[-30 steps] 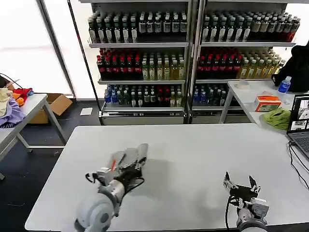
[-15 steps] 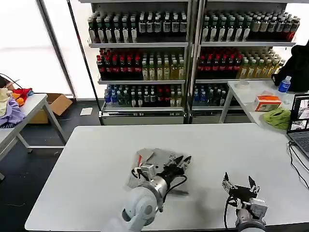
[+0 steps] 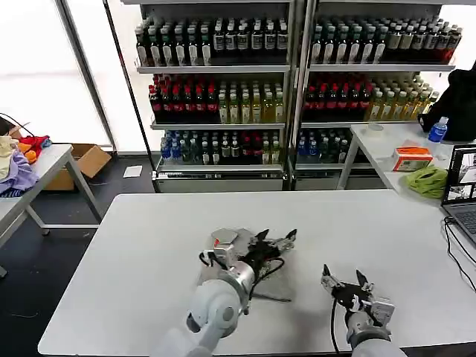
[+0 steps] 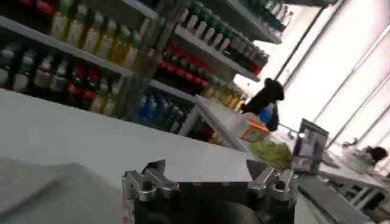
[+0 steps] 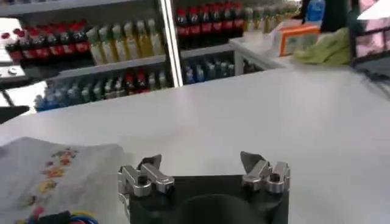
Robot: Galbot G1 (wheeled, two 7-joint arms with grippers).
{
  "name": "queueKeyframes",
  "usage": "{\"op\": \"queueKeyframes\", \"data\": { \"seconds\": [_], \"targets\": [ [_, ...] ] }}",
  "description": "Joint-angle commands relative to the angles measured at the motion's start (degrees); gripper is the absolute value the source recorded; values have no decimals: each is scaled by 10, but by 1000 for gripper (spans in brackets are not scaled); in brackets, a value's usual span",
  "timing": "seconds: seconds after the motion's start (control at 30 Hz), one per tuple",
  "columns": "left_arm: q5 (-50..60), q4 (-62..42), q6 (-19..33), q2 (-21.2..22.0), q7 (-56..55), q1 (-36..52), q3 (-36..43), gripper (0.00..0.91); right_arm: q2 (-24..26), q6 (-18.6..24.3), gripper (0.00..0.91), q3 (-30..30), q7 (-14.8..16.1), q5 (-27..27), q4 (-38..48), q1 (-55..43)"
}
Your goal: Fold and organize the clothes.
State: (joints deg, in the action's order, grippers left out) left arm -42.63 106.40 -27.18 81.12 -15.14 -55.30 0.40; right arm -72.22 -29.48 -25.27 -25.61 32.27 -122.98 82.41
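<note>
Folded small at centre frame of the head view, on the white worktop (image 3: pixel 134 245): the light grey T-shirt (image 3: pixel 223 239), orange-red neck label showing at its upper left. Over its right half, the left pincer (image 3: pixel 279 242), spread open and gripping nothing, prongs wide apart in the left wrist view (image 4: pixel 210 181). At lower right of centre in the head view, the right pincer (image 3: pixel 344 285), likewise spread open and empty, just beside the garment; same gape in the right wrist view (image 5: pixel 204 173), with the printed chest of the shirt at lower left of that frame. Probably a last fold or a tidy-up in hand: best done by coming down onto one free edge only, pinching a single layer cleanly, carrying it flat across, and keeping the right arm clear of the cable by the shirt. Hard to tell: how many folds already made, since the left arm covers most of the cloth; sleeves hidden; print barely legible; contact between left prongs and fabric uncertain.
</note>
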Motion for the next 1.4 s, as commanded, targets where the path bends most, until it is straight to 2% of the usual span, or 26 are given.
{"op": "queueKeyframes", "data": {
  "seconds": [0.03, 0.2, 0.4, 0.47, 0.63, 0.93, 1.0, 1.03, 1.07, 1.1, 1.4],
  "targets": [
    [95, 71, -16, -107, -2, -78, -102, 907, 15, -25, 907, 93, -34, 85, 38, -107],
    [178, 92, -17, -115, 16, -111, -114, 907, 9, -35, 907, 120, -56, 102, 67, -141],
    [177, 106, -21, -120, 14, -124, -134, 907, 2, -37, 907, 140, -70, 133, 93, -162],
    [177, 107, -21, -123, 13, -128, -139, 907, 1, -37, 877, 147, -72, 136, 101, -167],
    [173, 103, -21, -123, 11, -132, -148, 907, -6, -37, 685, 164, -80, 135, 122, -174],
    [165, 100, -23, -119, 7, -132, -150, 907, -17, -37, 665, 173, -85, 132, 141, -169],
    [164, 100, -23, -119, 7, -132, -152, 907, -18, -37, 514, 172, -83, 132, 142, -167],
    [164, 100, -23, -119, 7, -132, -152, 907, -18, -37, 242, 172, -82, 132, 142, -166],
    [163, 100, -24, -119, 6, -132, -153, 907, -17, -37, 71, 171, -81, 132, 141, -165],
    [163, 101, -24, -119, 6, -133, -153, 907, -16, -36, 0, 171, -80, 131, 139, -163],
    [163, 105, -24, -114, 3, -136, -155, 907, 26, -36, 0, 160, -73, 94, 98, -150]
  ]
}}
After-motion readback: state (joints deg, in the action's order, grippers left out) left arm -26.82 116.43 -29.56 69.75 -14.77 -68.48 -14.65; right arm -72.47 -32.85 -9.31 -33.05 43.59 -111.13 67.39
